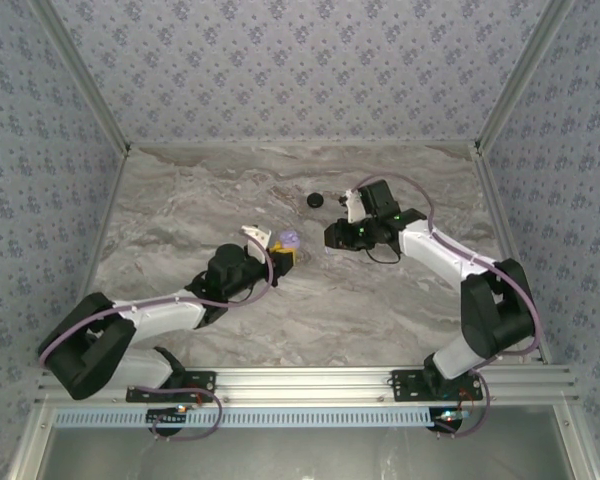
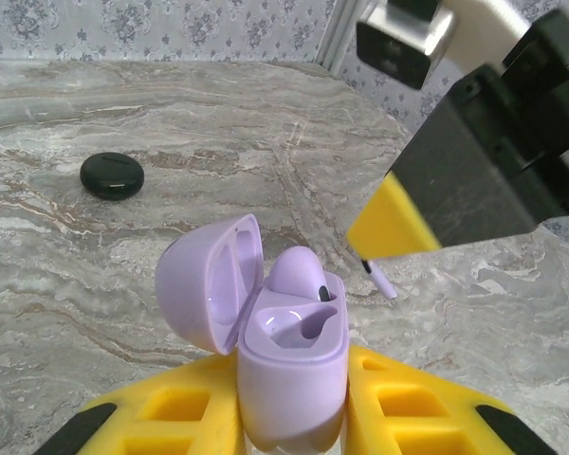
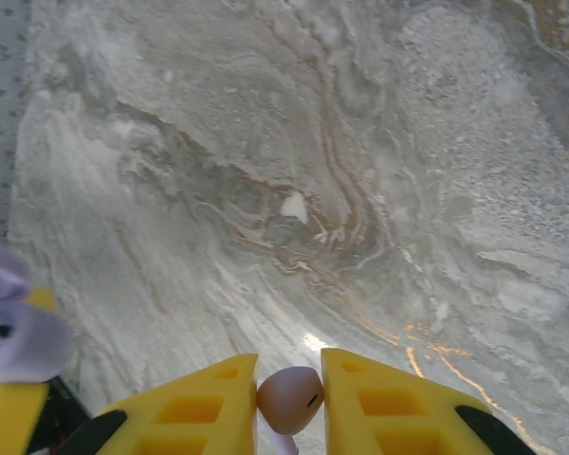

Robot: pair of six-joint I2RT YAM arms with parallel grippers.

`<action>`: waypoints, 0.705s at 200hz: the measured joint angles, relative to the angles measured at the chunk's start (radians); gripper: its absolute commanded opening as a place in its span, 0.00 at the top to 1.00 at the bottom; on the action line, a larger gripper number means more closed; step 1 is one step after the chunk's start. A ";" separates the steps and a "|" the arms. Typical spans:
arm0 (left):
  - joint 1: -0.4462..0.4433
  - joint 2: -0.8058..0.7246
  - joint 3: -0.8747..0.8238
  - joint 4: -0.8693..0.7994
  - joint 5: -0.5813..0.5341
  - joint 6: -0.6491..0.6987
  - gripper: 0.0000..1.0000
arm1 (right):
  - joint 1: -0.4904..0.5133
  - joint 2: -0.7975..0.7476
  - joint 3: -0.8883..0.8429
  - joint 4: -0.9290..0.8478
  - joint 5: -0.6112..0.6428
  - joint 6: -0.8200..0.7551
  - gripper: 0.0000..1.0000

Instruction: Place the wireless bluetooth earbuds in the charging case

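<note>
Case [image 2: 289,370], lid [image 2: 204,284] open, one bud [image 2: 299,270] seated: clamped by left hand [image 2: 289,412] at the desk [image 1: 380,300] middle to steady it; second bud [image 3: 290,398] pinched in right hand [image 3: 289,379] nearby, presumably for the empty socket [image 2: 299,332].

**Left arm** [image 1: 165,318]: white shell links joined by black rounded housings.
**Right arm** [image 1: 445,258]: same build, with small green lights [image 1: 365,229] at the wrist.
**Cable** [image 1: 80,316]: pale lilac, one run along each arm.
**Mounting plate** [image 1: 170,392]: black and flat, one at the foot of each arm.
**Left gripper** [image 2: 289,417]: two yellow fingers [image 2: 171,412] with rectangular recesses moulded into the top faces and black patches at the outer corners.
**Right gripper** [image 3: 289,398]: matching yellow fingers on a boxy black body, with a white block behind carrying a small dark camera housing.
</note>
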State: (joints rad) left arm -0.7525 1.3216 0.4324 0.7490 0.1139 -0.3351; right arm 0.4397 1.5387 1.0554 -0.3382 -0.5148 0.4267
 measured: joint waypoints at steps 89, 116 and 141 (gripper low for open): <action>-0.017 0.024 0.000 0.063 0.000 0.000 0.74 | 0.018 -0.051 0.055 0.018 -0.051 0.004 0.77; -0.026 0.031 0.000 0.066 -0.004 0.000 0.74 | 0.036 -0.056 0.089 0.034 -0.051 0.008 0.78; -0.037 0.034 0.000 0.067 -0.016 -0.008 0.74 | 0.056 -0.060 0.101 0.056 -0.051 0.012 0.78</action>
State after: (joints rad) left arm -0.7891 1.3560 0.4328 0.8158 0.0978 -0.3428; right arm 0.4961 1.4788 1.1568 -0.2821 -0.5655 0.4389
